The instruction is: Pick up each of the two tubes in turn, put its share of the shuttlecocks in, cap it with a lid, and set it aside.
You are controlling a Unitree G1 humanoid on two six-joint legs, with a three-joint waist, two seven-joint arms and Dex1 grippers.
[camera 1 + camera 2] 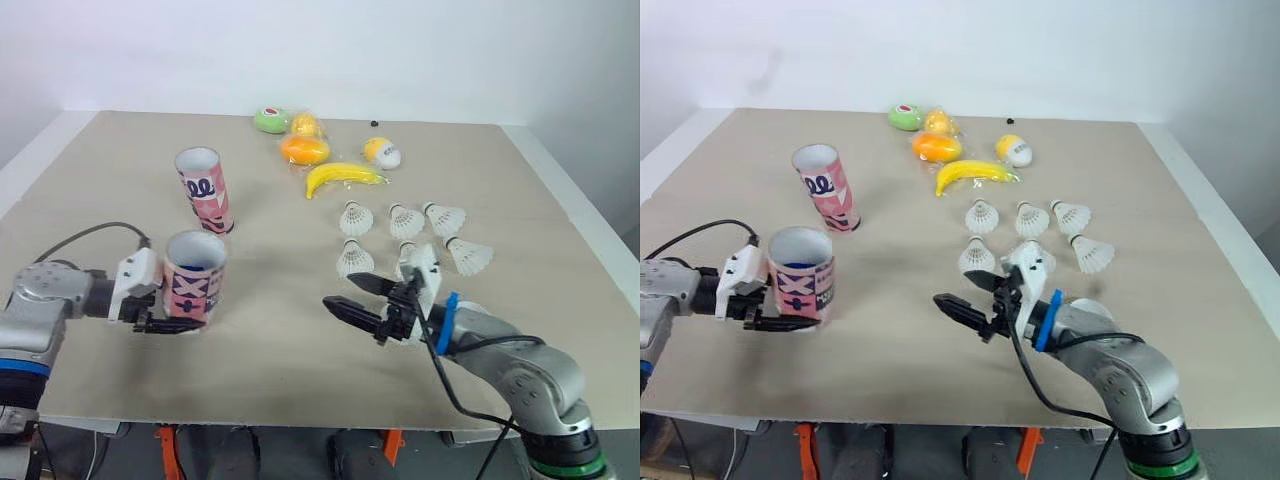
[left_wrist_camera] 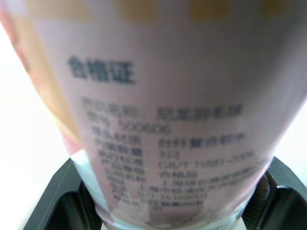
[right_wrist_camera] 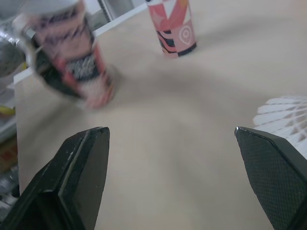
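ok, left claw [image 1: 172, 322] is clamped on the near tube [image 1: 193, 272], low by its base, mouth up. second tube [image 1: 206, 190] stands behind it, apart. right claw [image 1: 340, 291] is wide open and empty, hovering just beside the shuttlecocks [image 1: 354, 259]. for this step i'd pinch the nearest one lightly so the skirt doesn't crush, hold the tube mouth level, and drop it cork first.

near tube [image 1: 194, 277]: pink, open-topped, gripped | far tube [image 1: 205, 190]: upright, open | shuttlecocks [image 1: 405, 222]: white, clustered right

table [image 1: 120, 200] | far side: banana [image 1: 343, 177] | orange fruit [image 1: 305, 150] | round green object [image 1: 270, 120]
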